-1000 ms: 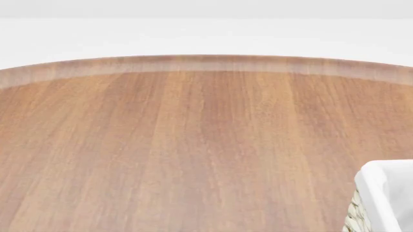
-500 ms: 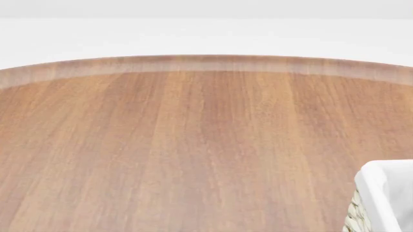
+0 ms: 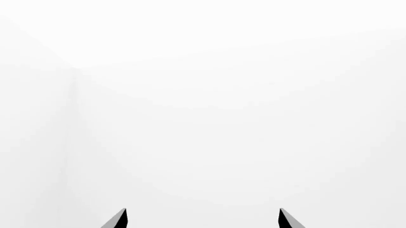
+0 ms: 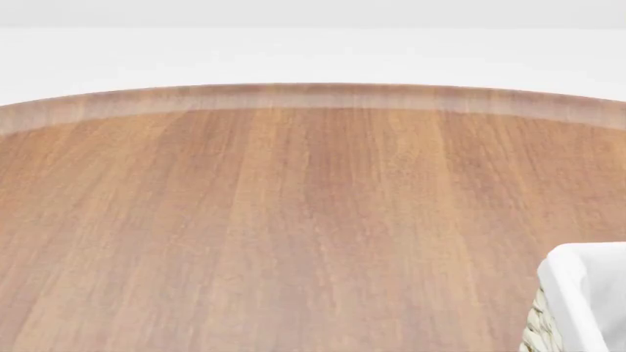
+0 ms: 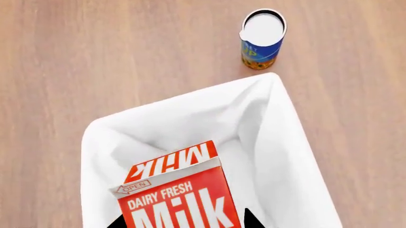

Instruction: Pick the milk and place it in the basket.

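Lowering the milk [image 5: 174, 194] further into the basket [image 5: 288, 137] before letting go should keep it from tipping on the cloth. Its carton sits between the right jaws, held above the lining, clear of the rim. Left jaws stand wide apart, holding nothing.

left gripper [image 3: 202, 219] – two black, sharply pointed wedge fingertips [image 3: 118, 220], greyish inner facets, right gripper [image 5: 182, 221] – black pointed tips
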You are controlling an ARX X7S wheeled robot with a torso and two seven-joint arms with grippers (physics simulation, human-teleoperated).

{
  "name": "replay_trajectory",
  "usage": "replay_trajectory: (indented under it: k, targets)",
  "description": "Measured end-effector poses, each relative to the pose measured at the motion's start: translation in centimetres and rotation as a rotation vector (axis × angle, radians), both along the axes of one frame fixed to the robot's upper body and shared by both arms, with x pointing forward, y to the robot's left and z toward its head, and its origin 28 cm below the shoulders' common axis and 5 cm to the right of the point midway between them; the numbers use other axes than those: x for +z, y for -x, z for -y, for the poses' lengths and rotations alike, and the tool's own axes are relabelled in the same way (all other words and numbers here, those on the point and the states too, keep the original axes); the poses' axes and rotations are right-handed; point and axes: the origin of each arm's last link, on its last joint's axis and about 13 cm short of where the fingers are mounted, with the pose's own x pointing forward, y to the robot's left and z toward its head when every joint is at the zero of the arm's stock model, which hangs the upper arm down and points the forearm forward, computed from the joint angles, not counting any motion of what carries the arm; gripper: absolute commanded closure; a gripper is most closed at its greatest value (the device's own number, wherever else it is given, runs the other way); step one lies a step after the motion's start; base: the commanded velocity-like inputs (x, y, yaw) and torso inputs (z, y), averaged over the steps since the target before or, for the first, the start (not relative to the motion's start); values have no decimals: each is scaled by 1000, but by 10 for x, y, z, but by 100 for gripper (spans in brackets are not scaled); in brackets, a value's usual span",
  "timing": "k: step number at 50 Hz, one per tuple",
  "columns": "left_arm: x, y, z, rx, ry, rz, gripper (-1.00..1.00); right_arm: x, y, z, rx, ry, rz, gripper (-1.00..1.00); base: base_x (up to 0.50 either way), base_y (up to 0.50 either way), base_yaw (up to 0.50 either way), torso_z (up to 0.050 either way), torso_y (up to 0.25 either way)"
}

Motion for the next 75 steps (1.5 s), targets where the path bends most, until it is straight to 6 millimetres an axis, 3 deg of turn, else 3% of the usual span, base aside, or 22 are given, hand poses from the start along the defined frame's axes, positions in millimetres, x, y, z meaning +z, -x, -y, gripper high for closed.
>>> replay_trajectory:
  k: [21,38,75]
  targets:
    - [0,0,0,23,-28,6,-100,-10,2,3,-8,-6,-16,100,0,0,0,0,1]
    - [-1,1,1,24,-45,8,-100,-8,-2,-1,-9,-5,-10,100,1,0,0,0,-227]
    - [1,1,0,31,-38,18,-100,-18,-2,-2,-50,-3,-24,100,0,0,0,0,-1]
